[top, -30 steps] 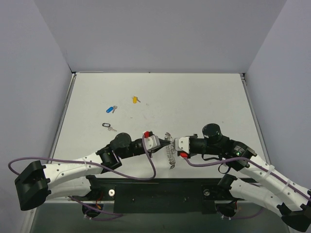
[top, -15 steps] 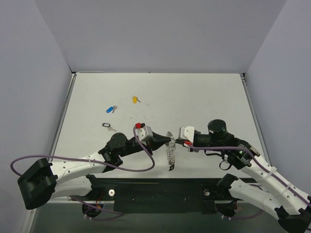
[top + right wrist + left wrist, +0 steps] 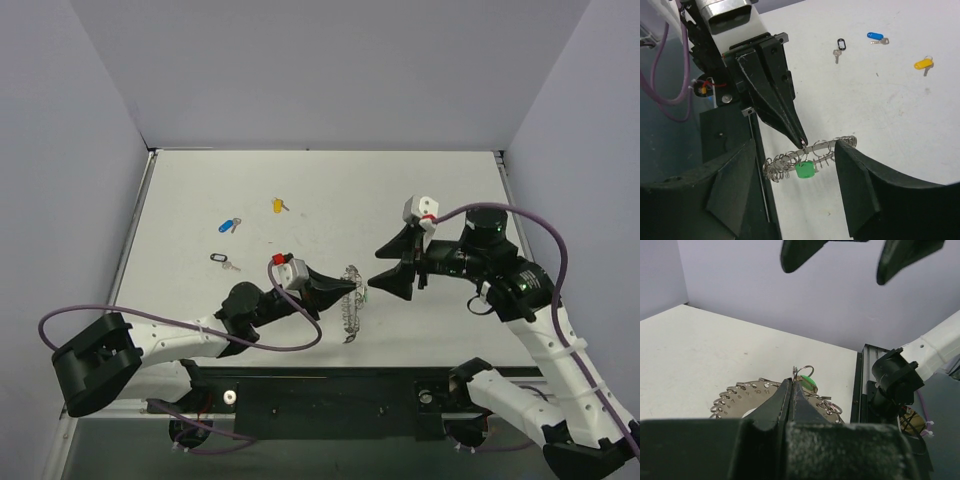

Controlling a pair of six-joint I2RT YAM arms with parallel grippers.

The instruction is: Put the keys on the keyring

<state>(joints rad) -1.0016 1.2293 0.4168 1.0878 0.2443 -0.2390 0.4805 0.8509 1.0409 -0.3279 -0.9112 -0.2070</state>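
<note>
My left gripper [image 3: 352, 288] is shut on a small wire loop at the edge of the keyring [image 3: 349, 308], holding the silvery hoop up off the table. A green-headed key [image 3: 805, 170] dangles from that loop. In the right wrist view, the left gripper [image 3: 802, 141] pinches the keyring [image 3: 826, 145] from above. My right gripper [image 3: 386, 264] stands open just right of the hoop, holding nothing. Its fingers [image 3: 735, 185] point toward the hoop without touching it. Black-headed [image 3: 220, 259], blue-headed [image 3: 229, 224] and yellow-headed [image 3: 279, 205] keys lie on the table at the far left.
The white table [image 3: 450, 190] is walled by grey panels on three sides. A black rail [image 3: 320, 395] with the arm bases runs along the near edge. Purple cables [image 3: 300, 335] loop around both arms.
The right gripper has opened and drawn back up and to the right, away from the keyring. The green key now hangs from the hoop. The left gripper has kept its grip.
</note>
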